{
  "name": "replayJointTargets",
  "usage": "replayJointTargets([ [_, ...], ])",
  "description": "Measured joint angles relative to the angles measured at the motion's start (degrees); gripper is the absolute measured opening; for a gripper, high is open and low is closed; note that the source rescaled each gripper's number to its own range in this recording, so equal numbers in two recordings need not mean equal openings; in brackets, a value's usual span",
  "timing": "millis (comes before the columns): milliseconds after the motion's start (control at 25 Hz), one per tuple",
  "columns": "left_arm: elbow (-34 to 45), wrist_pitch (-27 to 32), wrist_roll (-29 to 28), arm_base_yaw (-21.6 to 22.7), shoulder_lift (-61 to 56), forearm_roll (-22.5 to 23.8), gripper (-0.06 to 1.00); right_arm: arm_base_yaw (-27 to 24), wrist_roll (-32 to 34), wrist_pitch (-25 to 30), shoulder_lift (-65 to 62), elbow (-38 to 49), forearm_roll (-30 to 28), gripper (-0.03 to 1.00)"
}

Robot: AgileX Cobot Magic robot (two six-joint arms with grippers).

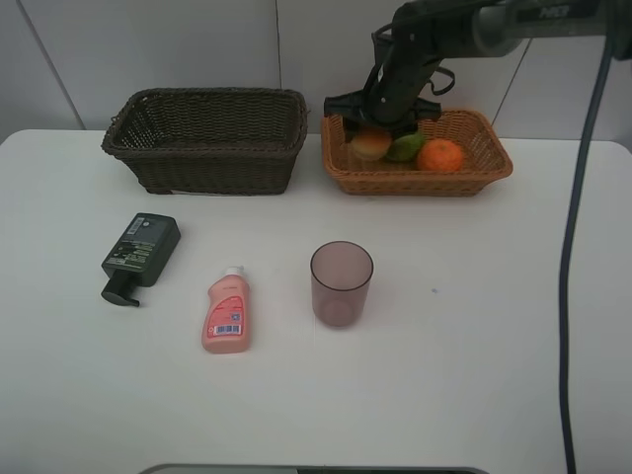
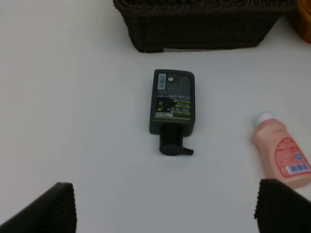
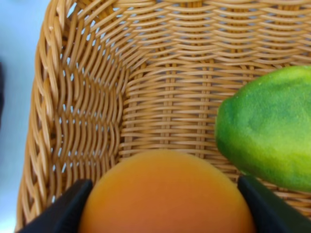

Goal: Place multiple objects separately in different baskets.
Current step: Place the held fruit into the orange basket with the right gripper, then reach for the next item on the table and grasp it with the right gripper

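light: bright, even | shadows: faint, soft beside tumbler (image 1: 342, 283) | blur: near peach (image 3: 165, 194) out of focus

Mid-frame: dark green pump bottle (image 2: 173, 101) lying flat, dark brown basket (image 2: 204, 29) past its base, pink bottle (image 2: 283, 150) beside; left gripper (image 2: 165, 213) spread.

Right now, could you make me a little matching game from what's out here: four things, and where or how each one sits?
Things:
1 peach
2 orange
3 tumbler
4 pump bottle

States:
A upright on the table
B lying flat in front of the dark basket
C held in the right tool
D resting in the tan basket

Pairs: 1-C, 2-D, 3-A, 4-B.
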Motion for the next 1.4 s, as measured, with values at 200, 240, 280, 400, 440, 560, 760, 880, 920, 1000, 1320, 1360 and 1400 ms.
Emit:
replayJointTargets([
  [200, 0.0, 0.0, 0.0, 0.0, 0.0, 0.0, 0.84, 0.0, 0.0, 0.43, 0.58, 0.0, 0.14, 0.62],
  [240, 0.0, 0.0, 0.0, 0.0, 0.0, 0.0, 0.84, 0.0, 0.0, 0.43, 0.58, 0.0, 0.35, 0.62],
  [280, 0.0, 0.0, 0.0, 0.0, 0.0, 0.0, 0.84, 0.0, 0.0, 0.43, 0.58, 0.0, 0.51, 0.65],
  [400, 0.0, 0.0, 0.0, 0.0, 0.0, 0.0, 0.84, 0.0, 0.0, 0.9, 0.58, 0.0, 0.67, 0.83],
  [440, 0.0, 0.0, 0.0, 0.0, 0.0, 0.0, 0.84, 0.0, 0.0, 0.91, 0.58, 0.0, 0.67, 0.89],
  [560, 0.0, 0.0, 0.0, 0.0, 0.0, 0.0, 0.84, 0.0, 0.0, 1.41, 0.34, 0.0, 0.73, 0.96],
  [760, 0.0, 0.0, 0.0, 0.0, 0.0, 0.0, 0.84, 0.06, 0.0, 3.76, -1.76, 0.0, 0.97, 0.98],
  [880, 0.0, 0.0, 0.0, 0.0, 0.0, 0.0, 0.84, 1.07, 0.0, 8.05, -4.43, 0.0, 1.09, 0.98],
  [920, 0.0, 0.0, 0.0, 0.0, 0.0, 0.0, 0.84, 1.47, -0.22, 9.66, -5.42, 0.0, 1.23, 0.98],
  [1000, 0.0, 0.0, 0.0, 0.0, 0.0, 0.0, 0.84, 2.56, -0.65, 13.68, -7.2, 0.0, 2.01, 0.98],
  [1320, 0.0, 0.0, 0.0, 0.0, 0.0, 0.0, 0.84, 7.22, -3.01, 22.95, -15.04, 5.28, 3.57, 0.98],
  [1360, 0.0, 0.0, 0.0, 0.0, 0.0, 0.0, 0.84, 7.66, -3.01, 22.27, -16.56, 7.45, 3.64, 0.98],
  [1400, 0.0, 0.0, 0.0, 0.0, 0.0, 0.0, 0.84, 8.07, -3.01, 21.31, -17.88, 9.62, 3.7, 0.98],
])
